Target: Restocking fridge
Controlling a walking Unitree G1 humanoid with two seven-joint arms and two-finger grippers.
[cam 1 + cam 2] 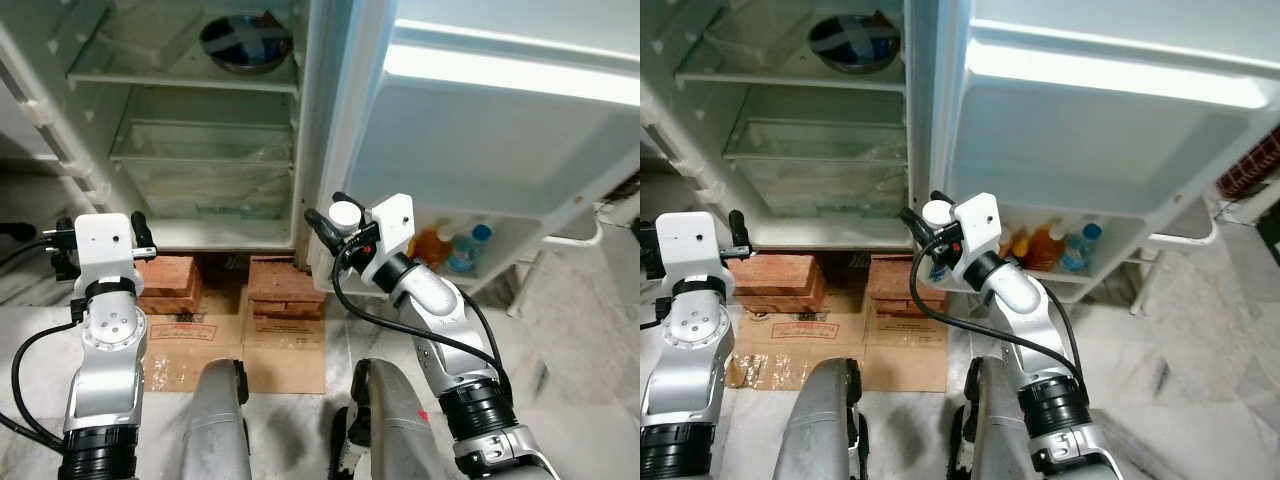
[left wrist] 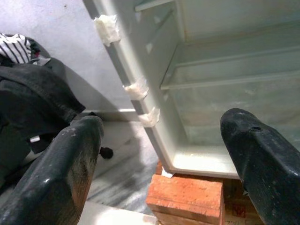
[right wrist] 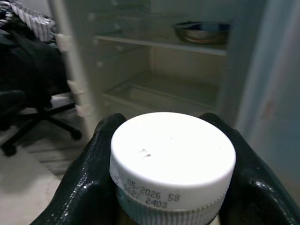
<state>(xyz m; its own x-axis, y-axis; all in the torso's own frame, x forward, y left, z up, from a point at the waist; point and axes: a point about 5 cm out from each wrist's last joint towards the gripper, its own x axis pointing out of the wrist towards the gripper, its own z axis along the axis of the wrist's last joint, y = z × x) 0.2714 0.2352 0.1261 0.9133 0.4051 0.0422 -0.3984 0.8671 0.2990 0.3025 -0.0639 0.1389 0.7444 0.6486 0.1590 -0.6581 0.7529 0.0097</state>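
A bottle with a white cap (image 3: 172,161) sits upright in the right gripper (image 1: 335,232), near the open fridge (image 1: 210,150).

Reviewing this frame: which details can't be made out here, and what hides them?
- Body of the white-capped bottle: wrist view, covered by its cap and the right end effector fingers.
- Metal bowl contents: too dim.
- Door-shelf bottles: labels too small; some sit behind the right arm.
- Dark heap: cut off by the edge.
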